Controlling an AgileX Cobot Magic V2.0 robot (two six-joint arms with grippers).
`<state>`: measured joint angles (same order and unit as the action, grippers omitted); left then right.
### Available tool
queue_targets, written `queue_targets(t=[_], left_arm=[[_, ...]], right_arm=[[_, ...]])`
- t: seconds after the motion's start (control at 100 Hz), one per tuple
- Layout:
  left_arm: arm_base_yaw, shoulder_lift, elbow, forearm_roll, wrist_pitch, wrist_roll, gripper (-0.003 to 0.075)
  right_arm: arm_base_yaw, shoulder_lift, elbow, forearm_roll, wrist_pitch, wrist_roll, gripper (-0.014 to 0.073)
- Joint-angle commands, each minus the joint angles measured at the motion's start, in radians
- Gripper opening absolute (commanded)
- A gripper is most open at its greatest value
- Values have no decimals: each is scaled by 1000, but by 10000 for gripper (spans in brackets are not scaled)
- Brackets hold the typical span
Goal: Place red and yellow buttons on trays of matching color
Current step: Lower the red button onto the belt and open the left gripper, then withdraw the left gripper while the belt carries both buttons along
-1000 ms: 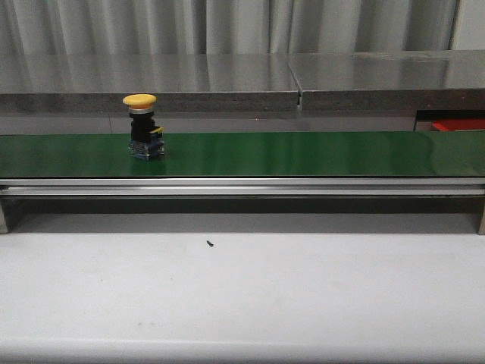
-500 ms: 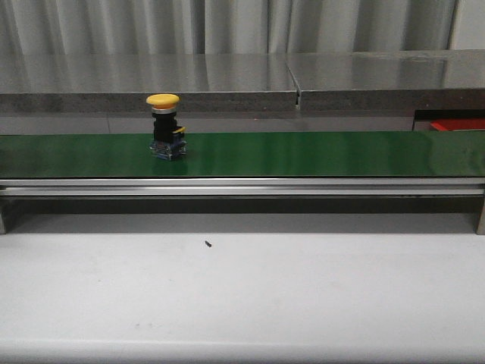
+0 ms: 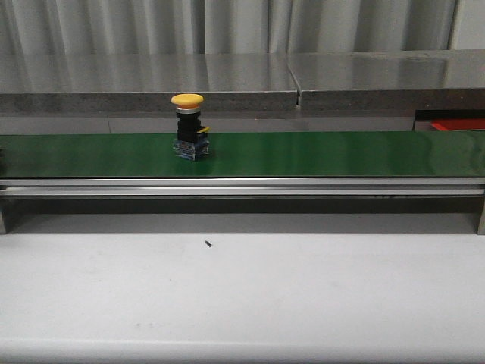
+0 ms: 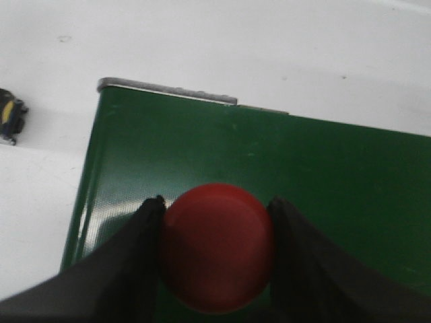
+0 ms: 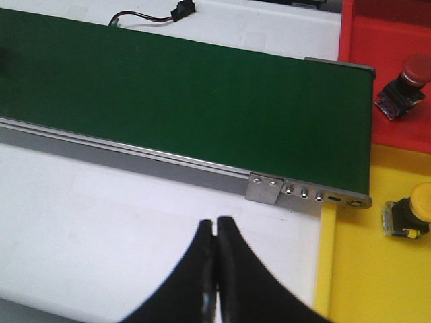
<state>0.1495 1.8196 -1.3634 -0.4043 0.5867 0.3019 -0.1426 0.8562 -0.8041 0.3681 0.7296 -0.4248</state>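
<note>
Left pincer: we saw it pinching a red button over the green belt.
Right pincer: pressed together, empty.
Red tray: far right; we judged a level carry best.

The belt is dark green with a smooth, slightly glossy skin that shows soft reflections; in the left wrist view a fine woven grain shows on it. Its side rail is brushed bare metal, and a small metal bracket carries shiny screw heads. The desk is matt white. The red tray and yellow tray look like smooth plastic. The red button has a smooth, satin cap.
</note>
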Motion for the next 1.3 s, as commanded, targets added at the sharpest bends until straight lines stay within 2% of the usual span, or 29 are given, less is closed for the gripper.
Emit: queue_targets(t=[0.0,0.04,0.11,0.18,0.19,0.25,0.31,0.59,0.7,0.99,1.29], left_arm=[[-5,-39,-25,-13,-25,-1,91],[-5,-39,-25,-13,-20,-1,146],[-5,-46,-27,-13,-18,2,293],[-11,-58,-27,-15,-18,3,469],[-11,-63,-27,-15,-18,3,519],[-15,-80,-27,-20,-23,3,630],[-17,-102,-27,-20,-29,3,697],[-70,-267,-21,-20,-47,30,650],[-100,-367,27,-20,-78,38,650],[-148,-714,345,-25,-223,44,650],[-151,-1100,656,-33,-234,44,645]], right_arm=[[1,-4,-23,18,-50,-7,-117],[1,-4,-23,18,-50,-7,-117],[1,-4,-23,18,-50,-7,-117],[1,-4,-23,18,-50,-7,-117],[1,-4,-23,18,-50,-7,-117],[1,-4,-23,18,-50,-7,-117],[1,-4,-23,18,-50,-7,-117],[1,-4,-23,18,-50,-7,-117],[1,-4,-23,18,-50,-7,-117],[1,-4,-23,18,-50,-7,-117],[1,-4,-23,18,-50,-7,-117]])
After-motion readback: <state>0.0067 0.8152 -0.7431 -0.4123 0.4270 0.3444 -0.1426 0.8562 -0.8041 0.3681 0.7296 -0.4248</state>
